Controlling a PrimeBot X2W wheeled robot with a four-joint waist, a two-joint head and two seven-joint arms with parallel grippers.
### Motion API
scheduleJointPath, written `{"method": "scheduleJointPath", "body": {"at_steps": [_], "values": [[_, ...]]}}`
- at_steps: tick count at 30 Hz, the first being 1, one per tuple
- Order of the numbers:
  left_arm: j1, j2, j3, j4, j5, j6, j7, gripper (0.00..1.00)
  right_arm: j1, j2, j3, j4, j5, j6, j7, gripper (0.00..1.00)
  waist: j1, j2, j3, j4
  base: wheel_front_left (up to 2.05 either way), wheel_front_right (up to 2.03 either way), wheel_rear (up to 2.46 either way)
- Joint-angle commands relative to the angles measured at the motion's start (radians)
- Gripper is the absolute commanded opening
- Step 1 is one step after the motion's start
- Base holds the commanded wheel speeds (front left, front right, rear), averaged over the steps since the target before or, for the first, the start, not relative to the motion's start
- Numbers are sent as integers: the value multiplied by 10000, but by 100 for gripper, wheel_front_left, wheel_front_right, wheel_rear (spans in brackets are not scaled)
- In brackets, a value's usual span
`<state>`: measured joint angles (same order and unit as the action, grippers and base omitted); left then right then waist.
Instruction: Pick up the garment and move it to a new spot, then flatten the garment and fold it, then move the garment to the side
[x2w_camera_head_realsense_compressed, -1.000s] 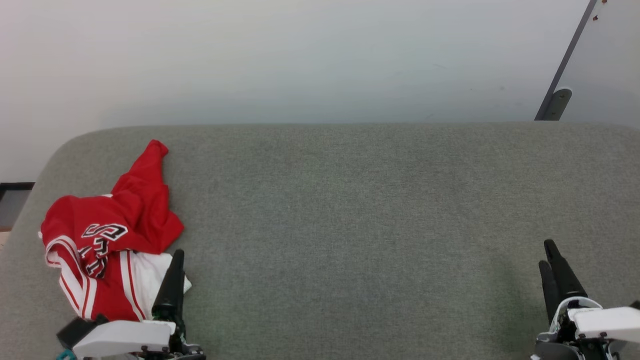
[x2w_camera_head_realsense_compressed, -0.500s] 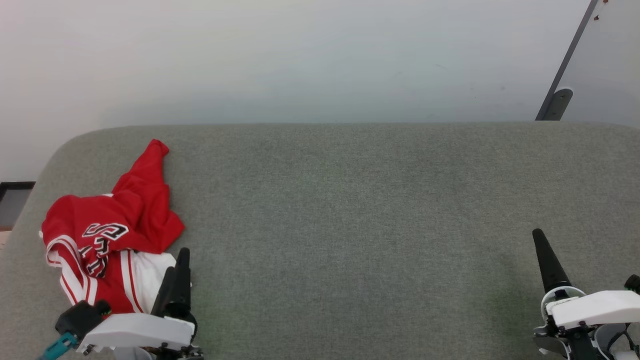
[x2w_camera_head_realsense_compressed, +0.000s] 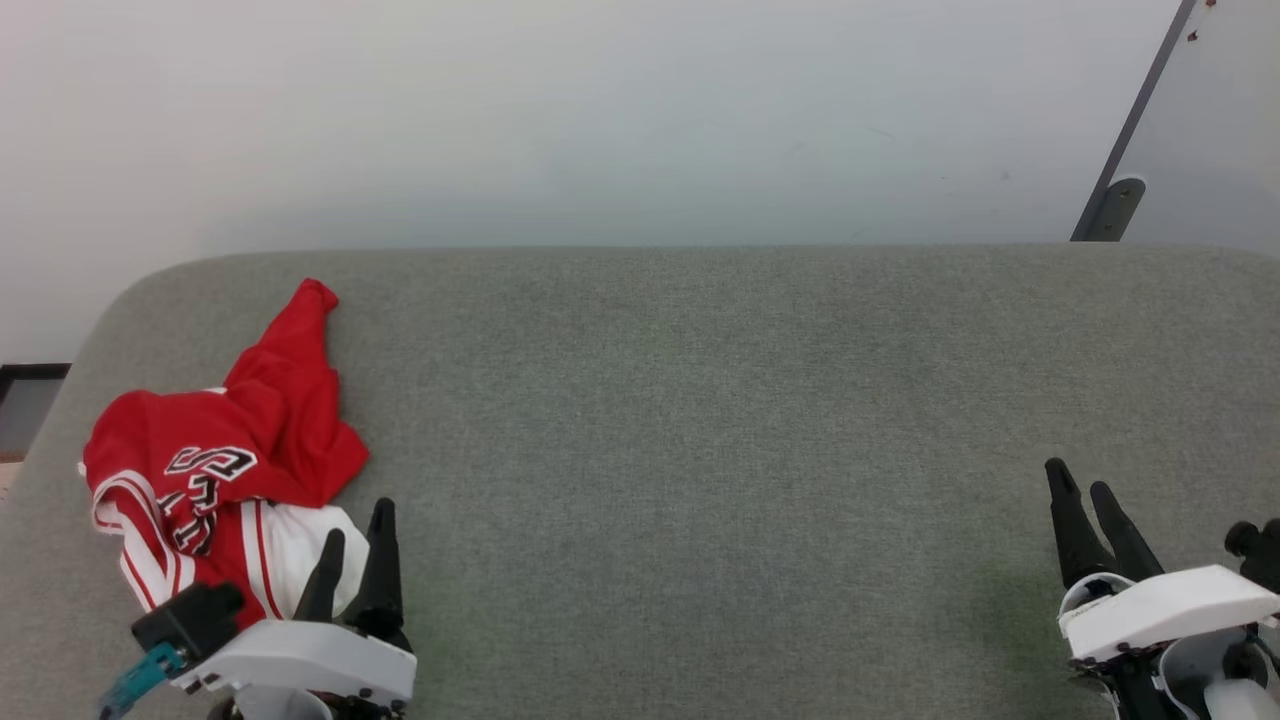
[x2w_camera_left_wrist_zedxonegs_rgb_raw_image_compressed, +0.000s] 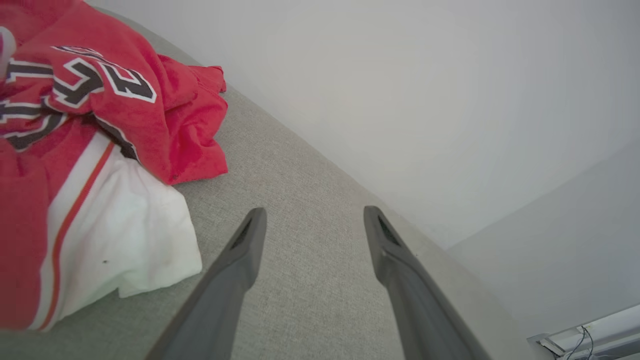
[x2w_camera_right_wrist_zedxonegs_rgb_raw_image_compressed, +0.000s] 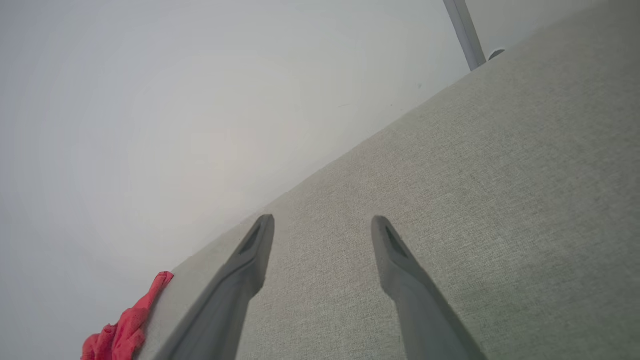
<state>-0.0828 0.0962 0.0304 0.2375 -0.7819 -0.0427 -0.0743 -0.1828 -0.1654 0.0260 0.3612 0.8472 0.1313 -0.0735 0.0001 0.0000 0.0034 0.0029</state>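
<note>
Left hand (x2w_camera_head_realsense_compressed: 357, 520): fingers spread, holding nothing. Jersey (x2w_camera_head_realsense_compressed: 220, 470) lies crumpled on the grey surface (x2w_camera_head_realsense_compressed: 700, 450), just left of this hand, white panel nearest its left finger. Right hand (x2w_camera_head_realsense_compressed: 1077, 477): fingers apart, empty, well away from the jersey.

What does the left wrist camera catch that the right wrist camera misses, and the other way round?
Left wrist view: the garment close up, crumpled, with its black-and-white lettering and a white panel beside the left jaws. Right wrist view: a grey post behind the edge of the grey fabric cushion, and the garment as a small red scrap far off. Shared: the cushion, the pale wall, and each arm's own jaws standing open with nothing between them.
</note>
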Motion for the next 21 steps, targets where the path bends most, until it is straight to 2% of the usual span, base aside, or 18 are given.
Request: {"method": "scheduleJointPath", "body": {"at_steps": [1,7,21], "values": [[-150,116,-88,-165,435,88,-111,100,-361,-122,52,-55,-500,-4,-119,100,-1,0,-5,2,0,0,0],[-141,254,-380,-196,1290,324,-297,100,-457,-147,136,59,-1599,-4,-305,100,-1,0,-25,7,0,0,0],[2,517,-694,-278,2668,782,-677,100,-657,-240,246,368,-3194,-5,-683,100,-1,0,-87,-14,0,0,0]]}}
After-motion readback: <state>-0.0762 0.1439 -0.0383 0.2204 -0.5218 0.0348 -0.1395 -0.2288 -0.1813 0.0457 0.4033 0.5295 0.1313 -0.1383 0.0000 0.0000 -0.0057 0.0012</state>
